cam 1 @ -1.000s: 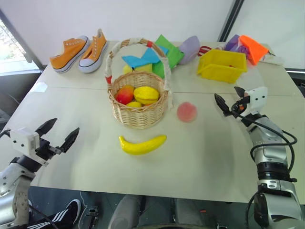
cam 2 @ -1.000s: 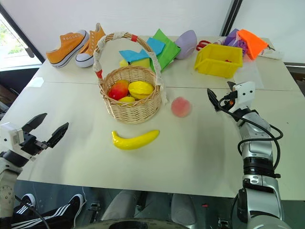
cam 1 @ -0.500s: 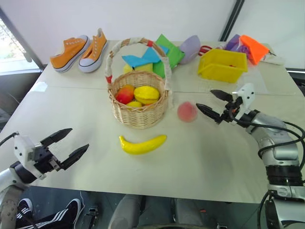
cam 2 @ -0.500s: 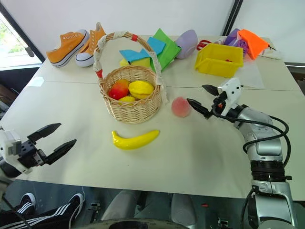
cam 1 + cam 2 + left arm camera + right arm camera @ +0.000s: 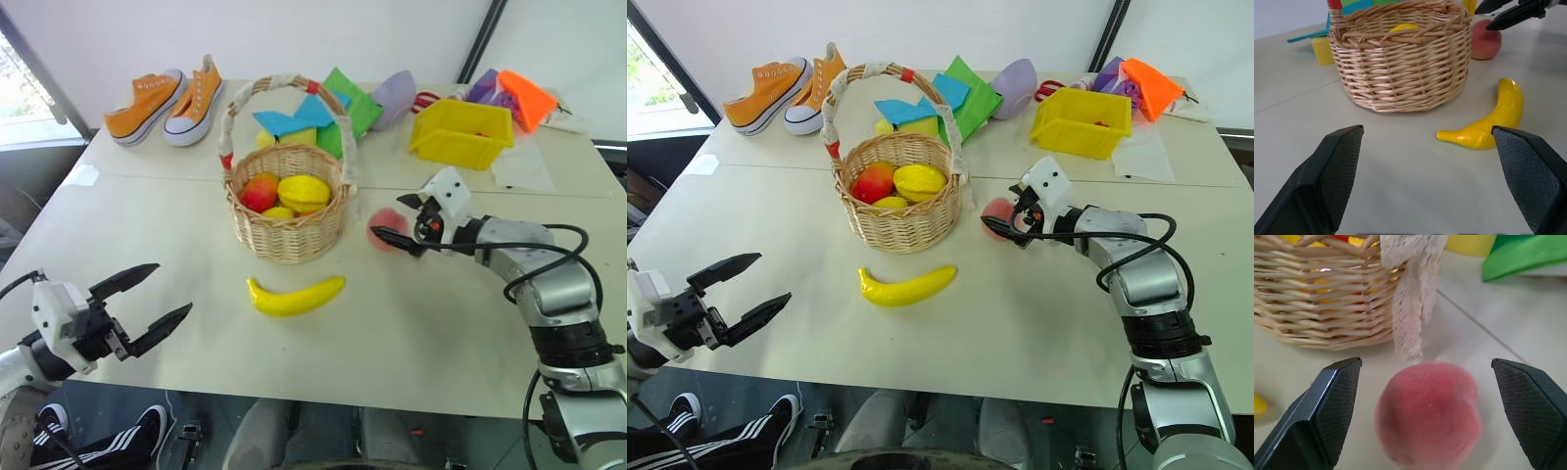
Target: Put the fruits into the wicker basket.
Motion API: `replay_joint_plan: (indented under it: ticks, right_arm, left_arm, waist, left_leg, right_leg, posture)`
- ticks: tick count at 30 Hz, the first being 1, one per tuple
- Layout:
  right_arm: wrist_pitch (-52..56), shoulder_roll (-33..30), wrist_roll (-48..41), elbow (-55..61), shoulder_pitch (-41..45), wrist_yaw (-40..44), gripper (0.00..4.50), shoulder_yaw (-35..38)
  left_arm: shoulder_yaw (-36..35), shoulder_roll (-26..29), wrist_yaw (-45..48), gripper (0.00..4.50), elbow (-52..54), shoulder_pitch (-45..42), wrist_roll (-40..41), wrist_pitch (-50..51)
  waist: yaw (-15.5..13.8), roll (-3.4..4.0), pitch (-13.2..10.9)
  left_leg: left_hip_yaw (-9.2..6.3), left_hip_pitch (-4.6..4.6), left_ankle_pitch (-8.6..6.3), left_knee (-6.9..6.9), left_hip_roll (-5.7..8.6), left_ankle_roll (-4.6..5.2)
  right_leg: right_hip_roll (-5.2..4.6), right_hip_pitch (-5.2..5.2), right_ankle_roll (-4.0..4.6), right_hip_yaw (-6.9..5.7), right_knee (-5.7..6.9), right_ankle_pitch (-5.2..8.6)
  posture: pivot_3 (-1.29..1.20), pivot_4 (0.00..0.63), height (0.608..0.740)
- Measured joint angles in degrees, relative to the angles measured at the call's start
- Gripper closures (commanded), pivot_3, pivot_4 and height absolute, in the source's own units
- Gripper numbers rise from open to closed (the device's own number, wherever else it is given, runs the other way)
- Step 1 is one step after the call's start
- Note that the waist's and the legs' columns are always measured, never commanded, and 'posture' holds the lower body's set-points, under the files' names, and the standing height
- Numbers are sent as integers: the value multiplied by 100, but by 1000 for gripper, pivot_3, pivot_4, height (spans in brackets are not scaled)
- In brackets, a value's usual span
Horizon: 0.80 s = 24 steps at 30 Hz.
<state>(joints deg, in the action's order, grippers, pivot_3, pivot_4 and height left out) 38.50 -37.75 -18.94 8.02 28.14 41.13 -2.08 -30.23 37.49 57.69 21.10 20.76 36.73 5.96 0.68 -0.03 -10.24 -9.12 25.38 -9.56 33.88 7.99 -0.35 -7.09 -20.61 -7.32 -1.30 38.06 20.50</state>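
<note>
The wicker basket (image 5: 284, 230) stands mid-table with several toy fruits inside. A pink-red peach (image 5: 382, 223) lies on the table just right of it. The peach also shows close ahead in the right wrist view (image 5: 1429, 418). My right gripper (image 5: 398, 219) is open, one finger on each side of the peach, not closed on it. The yellow banana (image 5: 294, 296) lies in front of the basket. My left gripper (image 5: 168, 290) hovers open and empty at the table's near left edge. It points toward the banana (image 5: 1488, 122) and the basket (image 5: 1400, 68).
A pair of orange sneakers (image 5: 162, 98) sits at the back left. Behind the basket lie green and blue cloths (image 5: 333, 108) and a purple bowl (image 5: 392, 95). A yellow plastic bin (image 5: 458, 132) and an orange item (image 5: 521, 98) are at the back right.
My right gripper has swung left and turned, from well right of the peach to flanking it. My left gripper has shifted slightly inward and turned toward the basket. The fruits have not moved.
</note>
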Motion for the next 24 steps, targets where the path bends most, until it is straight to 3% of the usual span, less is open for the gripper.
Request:
replay_joint_plan:
  ticks: [23, 24]
  right_arm:
    - [-234, 433, 822, -625, 0, -265, 71, -545]
    - [-249, 456, 827, -625, 0, -267, 305, -545]
  left_arm:
    - [197, -178, -45, 0, 0, -86, -49, -43]
    - [197, -182, -45, 0, 0, -86, -50, -48]
  waist:
    - [27, -1, 1]
    - [26, -1, 1]
  left_leg:
    - [0, -3, 2, 3, -1, -1]
    - [-1, -3, 2, 3, -1, -1]
  right_leg:
    - [6, 3, -3, 0, 5, -2]
    - [6, 3, -3, -1, 5, -2]
  posture:
    - [0, 150, 740]
    - [0, 150, 740]
